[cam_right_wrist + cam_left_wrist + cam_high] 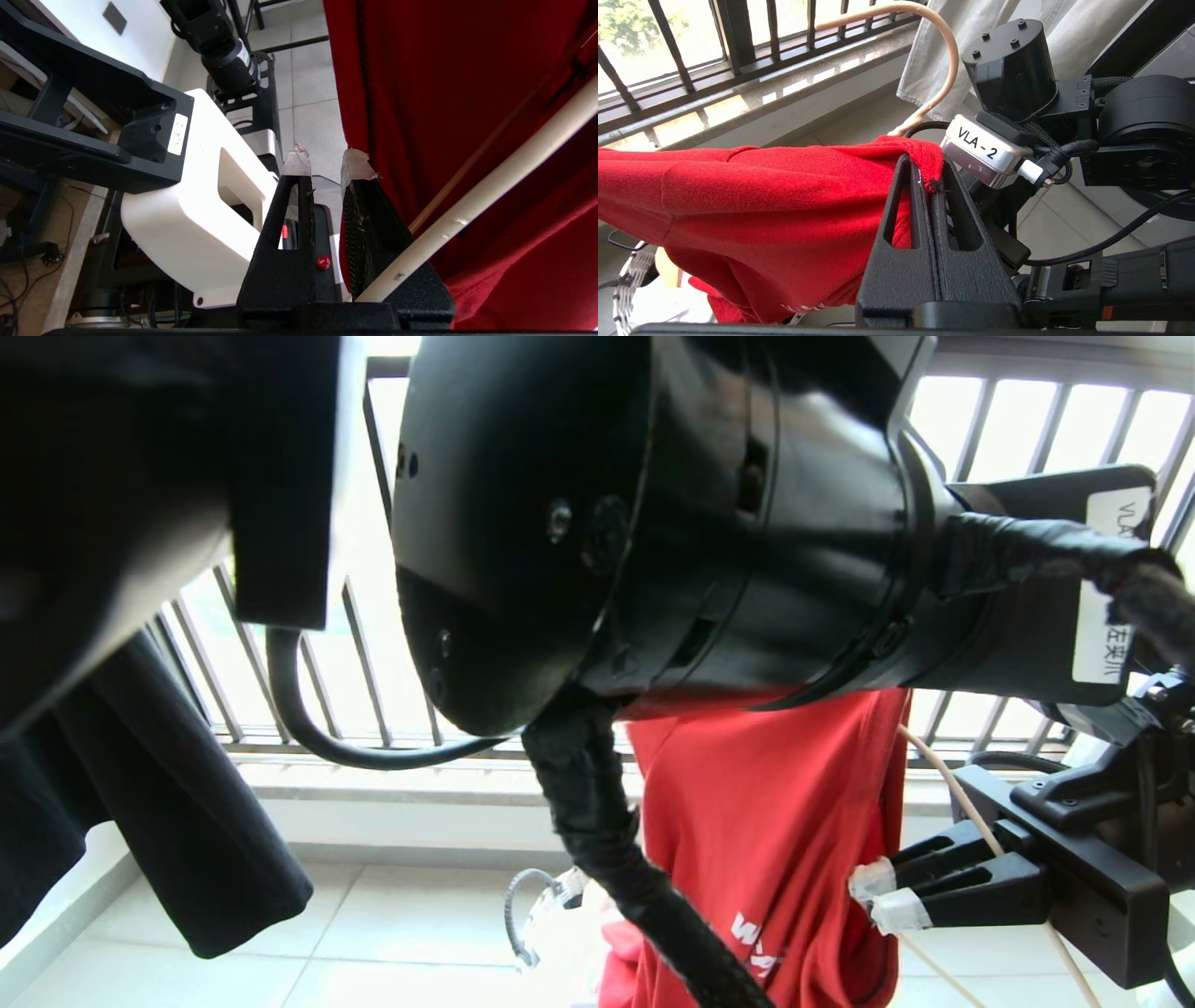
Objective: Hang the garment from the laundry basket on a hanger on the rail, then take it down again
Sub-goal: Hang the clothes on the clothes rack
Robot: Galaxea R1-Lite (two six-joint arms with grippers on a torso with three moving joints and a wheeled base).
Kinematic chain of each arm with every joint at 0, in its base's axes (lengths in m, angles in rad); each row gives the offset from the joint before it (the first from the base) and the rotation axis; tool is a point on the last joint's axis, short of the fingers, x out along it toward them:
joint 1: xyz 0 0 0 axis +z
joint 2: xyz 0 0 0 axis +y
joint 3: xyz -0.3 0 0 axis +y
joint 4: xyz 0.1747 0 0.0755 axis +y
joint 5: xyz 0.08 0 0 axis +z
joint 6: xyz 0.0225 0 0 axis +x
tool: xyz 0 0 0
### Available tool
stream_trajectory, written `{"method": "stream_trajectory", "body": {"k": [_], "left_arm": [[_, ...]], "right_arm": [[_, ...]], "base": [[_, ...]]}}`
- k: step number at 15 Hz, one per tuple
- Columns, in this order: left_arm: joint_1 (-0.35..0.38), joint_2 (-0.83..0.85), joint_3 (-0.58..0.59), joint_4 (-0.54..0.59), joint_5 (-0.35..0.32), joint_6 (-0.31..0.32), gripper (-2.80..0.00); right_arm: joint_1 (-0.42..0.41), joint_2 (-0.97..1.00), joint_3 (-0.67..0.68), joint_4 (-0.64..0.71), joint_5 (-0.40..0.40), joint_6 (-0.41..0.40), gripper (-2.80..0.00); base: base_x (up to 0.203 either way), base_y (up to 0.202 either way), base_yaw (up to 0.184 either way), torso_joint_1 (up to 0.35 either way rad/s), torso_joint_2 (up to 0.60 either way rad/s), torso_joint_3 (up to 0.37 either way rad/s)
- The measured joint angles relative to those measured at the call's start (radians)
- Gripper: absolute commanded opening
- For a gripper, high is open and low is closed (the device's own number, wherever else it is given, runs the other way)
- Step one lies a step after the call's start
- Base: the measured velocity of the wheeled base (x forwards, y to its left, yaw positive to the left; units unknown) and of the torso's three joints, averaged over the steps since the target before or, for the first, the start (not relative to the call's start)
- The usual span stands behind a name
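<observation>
The left arm (pixel 653 523) and hanging red T-shirt (pixel 766 821) block the middle; tiled floor (pixel 392 915) lies open.

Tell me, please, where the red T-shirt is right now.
In the head view the red T-shirt hangs right of centre before the window railing, its edge pinched in the left gripper, the right gripper beside it.

1. One red shirt (pixel 766 840).
2. One black garment (pixel 140 784) hanging at the left.
3. One pale grey cloth (pixel 943 42).
4. One cream hanger (pixel 943 60).
5. Two pincers: left (pixel 930 186), right (pixel 882 894).
6. One basket (pixel 541 915).
</observation>
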Motion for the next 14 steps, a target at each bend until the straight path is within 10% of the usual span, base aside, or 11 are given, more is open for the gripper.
{"method": "stream_trajectory", "body": {"k": [14], "left_arm": [[0.000, 0.016, -0.003, -0.025, 0.036, 0.048, -2.80]], "right_arm": [[0.000, -0.001, 0.000, 0.000, 0.000, 0.000, -2.80]], "base": [[0.000, 0.000, 0.000, 0.000, 0.00, 0.000]]}}
